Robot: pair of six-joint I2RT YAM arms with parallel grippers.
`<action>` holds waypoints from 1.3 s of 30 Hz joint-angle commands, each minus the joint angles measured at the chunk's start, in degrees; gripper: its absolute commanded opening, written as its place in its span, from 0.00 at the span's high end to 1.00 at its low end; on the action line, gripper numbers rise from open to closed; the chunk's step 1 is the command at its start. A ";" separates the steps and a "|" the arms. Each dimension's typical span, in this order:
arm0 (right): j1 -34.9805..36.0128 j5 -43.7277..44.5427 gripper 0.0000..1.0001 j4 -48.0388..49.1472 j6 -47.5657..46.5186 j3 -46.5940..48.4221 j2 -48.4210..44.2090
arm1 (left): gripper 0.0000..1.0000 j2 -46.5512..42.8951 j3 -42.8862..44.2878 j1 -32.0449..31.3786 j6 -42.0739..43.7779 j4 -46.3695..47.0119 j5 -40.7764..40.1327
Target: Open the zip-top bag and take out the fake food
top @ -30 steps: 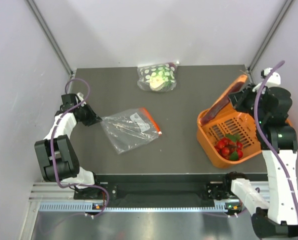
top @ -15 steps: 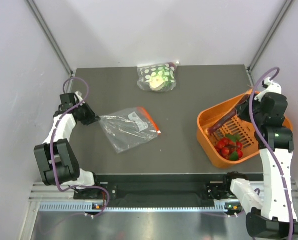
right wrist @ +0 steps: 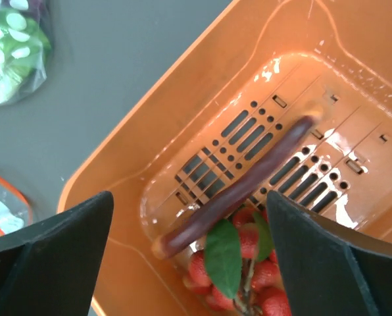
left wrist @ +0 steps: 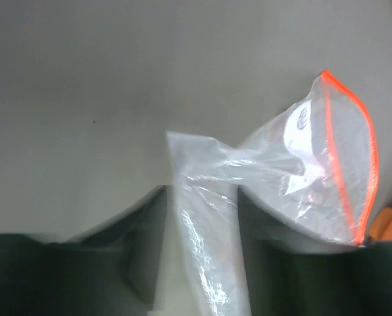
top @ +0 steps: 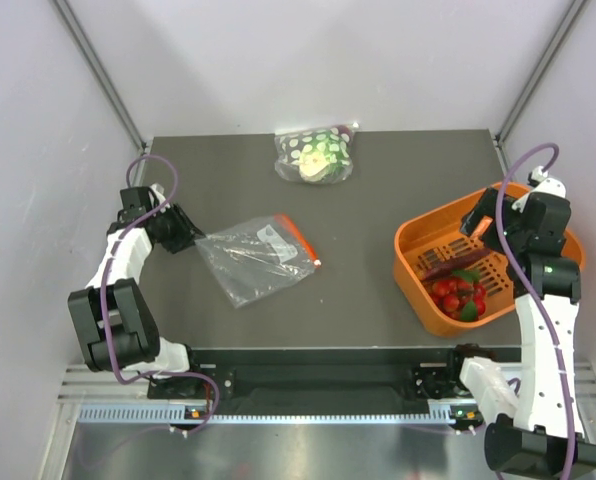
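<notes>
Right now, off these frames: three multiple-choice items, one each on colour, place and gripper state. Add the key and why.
1. The zip strip on the zip-top bag is:
A red-orange
B blue
C green

2. The fake food lies:
A inside the bag
B under the bag
C in the orange basket

3. The right gripper is:
A shut on the fake food
B open and empty
C shut on the bag

Key:
1 A: the left wrist view shows the strip red-orange.
2 C: the food sits within the basket's walls.
3 B: its fingers stand wide apart above the basket, nothing between them.
</notes>
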 commanded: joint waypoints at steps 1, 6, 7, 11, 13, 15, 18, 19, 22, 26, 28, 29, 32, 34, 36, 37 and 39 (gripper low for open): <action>-0.92 0.71 0.00 -0.33 -0.27 2.17 -0.49 | 0.44 -2.43 2.24 0.46 0.40 -0.63 -1.66; -1.01 0.36 0.00 -1.30 -1.76 5.60 0.39 | 0.12 -4.88 2.33 0.46 0.14 -2.48 -5.79; -1.01 0.18 0.00 -1.39 -2.37 7.00 0.57 | 0.12 -5.41 2.76 0.46 0.14 -3.27 -7.63; -1.01 -1.40 0.00 -0.86 -3.35 9.99 2.32 | 0.11 -9.36 4.78 0.46 -0.21 -4.85 -11.51; -1.01 -3.42 0.00 0.45 -3.43 10.79 3.38 | 0.11 -10.86 6.71 0.38 -0.48 -4.86 -12.30; -1.01 -5.78 0.00 1.77 -3.43 10.97 3.91 | 0.11 -12.70 8.38 0.38 -0.48 -5.29 -13.01; -1.01 -8.25 0.00 4.32 -2.99 11.05 4.87 | 0.11 -13.85 14.17 0.37 0.13 -6.78 -13.97; -1.01 -8.87 0.01 4.85 -2.73 11.14 5.31 | 0.11 -13.94 15.32 0.29 0.48 -7.23 -14.15; -1.01 -10.45 0.00 6.87 -2.03 11.14 5.58 | 0.11 -14.47 18.49 0.11 1.80 -8.46 -15.72; -1.01 -11.86 0.00 8.10 -1.68 11.14 6.02 | 0.11 -14.56 20.52 0.11 2.07 -10.13 -16.00; -1.01 -12.30 0.00 8.28 -1.59 11.14 6.02 | 0.12 -15.26 20.43 0.20 2.24 -10.04 -16.43; -1.01 -12.30 0.00 8.37 -1.59 11.05 5.93 | 0.13 -15.52 20.52 0.11 2.33 -9.96 -16.78; -1.01 -12.65 0.00 8.37 -1.94 11.23 5.76 | 0.13 -15.70 20.43 0.20 3.03 -10.57 -17.40; -0.92 -12.65 0.00 8.37 -2.38 11.40 5.49 | 0.13 -16.05 20.52 0.20 3.39 -10.57 -17.75; -1.01 -12.74 0.00 8.28 -2.55 11.67 5.58 | 0.13 -16.23 21.04 0.11 3.91 -10.83 -17.75; -1.01 -12.83 0.00 8.19 -2.64 11.84 5.75 | 0.13 -16.14 21.13 0.20 4.09 -10.83 -17.32; -1.01 -13.00 0.00 8.10 -2.73 11.93 5.93 | 0.14 -16.49 21.31 0.20 4.35 -10.83 -16.79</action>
